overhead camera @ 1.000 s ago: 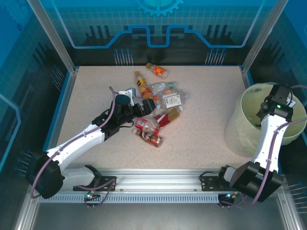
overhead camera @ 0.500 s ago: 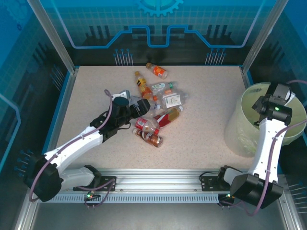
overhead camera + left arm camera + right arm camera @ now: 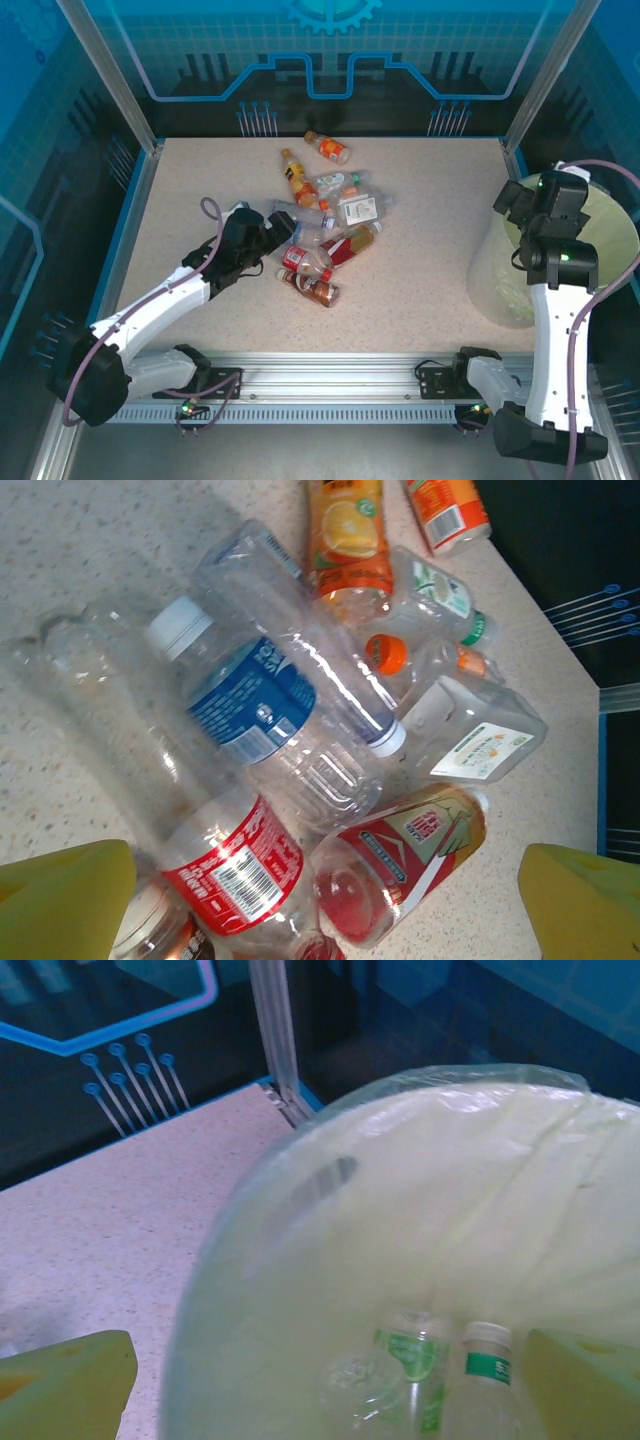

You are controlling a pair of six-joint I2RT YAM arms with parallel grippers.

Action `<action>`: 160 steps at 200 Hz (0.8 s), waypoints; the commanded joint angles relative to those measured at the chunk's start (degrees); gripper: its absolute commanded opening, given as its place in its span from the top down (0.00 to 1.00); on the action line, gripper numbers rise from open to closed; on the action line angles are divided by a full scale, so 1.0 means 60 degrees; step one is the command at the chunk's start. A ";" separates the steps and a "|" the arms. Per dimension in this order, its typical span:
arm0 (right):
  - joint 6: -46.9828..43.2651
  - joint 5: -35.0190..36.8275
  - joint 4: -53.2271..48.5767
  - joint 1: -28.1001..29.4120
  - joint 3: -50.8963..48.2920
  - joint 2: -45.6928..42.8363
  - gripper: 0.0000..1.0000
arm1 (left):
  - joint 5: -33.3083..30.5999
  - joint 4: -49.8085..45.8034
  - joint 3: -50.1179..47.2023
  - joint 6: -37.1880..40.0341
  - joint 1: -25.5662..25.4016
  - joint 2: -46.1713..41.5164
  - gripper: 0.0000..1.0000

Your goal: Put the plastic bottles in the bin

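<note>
Right wrist — bottles [image 3: 487,1365] (green-labelled) in bin [image 3: 450,1160]

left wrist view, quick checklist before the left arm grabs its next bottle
1. Left gripper open: ok, its yellow fingers are spread wide over the pile.
2. One clear target between the fingers: not ok, the red-label bottle and the red drink bottle both lie there, crowded by the blue-label bottle.
3. Fingers touching a bottle: no.
4. Right gripper open and empty: ok, by the bin.
5. Room in the bin: ok, two bottles show at its bottom.
</note>
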 commanded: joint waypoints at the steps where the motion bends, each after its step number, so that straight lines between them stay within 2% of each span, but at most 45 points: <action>1: -0.0113 -0.0376 0.0447 0.0567 0.0147 -0.0212 0.00 | -0.0085 -0.0722 -0.0101 -0.0809 0.0050 0.0113 0.01; 27: -0.0186 -0.0722 0.0869 0.1395 -0.0060 -0.0545 0.00 | 0.0078 -0.1209 -0.0101 -0.1332 0.0030 0.0298 0.01; 76: -0.0105 -0.3204 0.2571 0.2550 -0.0971 -0.1155 0.00 | 0.0411 -0.1259 -0.0530 -0.2399 -0.0097 0.0543 0.01; 97: -0.0204 -0.3618 0.2901 0.3086 -0.1168 -0.1128 0.00 | 0.0344 -0.1359 -0.0725 -0.3111 -0.0481 0.0700 0.02; 160: -0.0831 -0.3248 0.2890 0.4677 -0.1274 -0.0634 0.00 | 0.0939 -0.0311 -0.1021 -0.3747 -0.1142 0.1674 0.30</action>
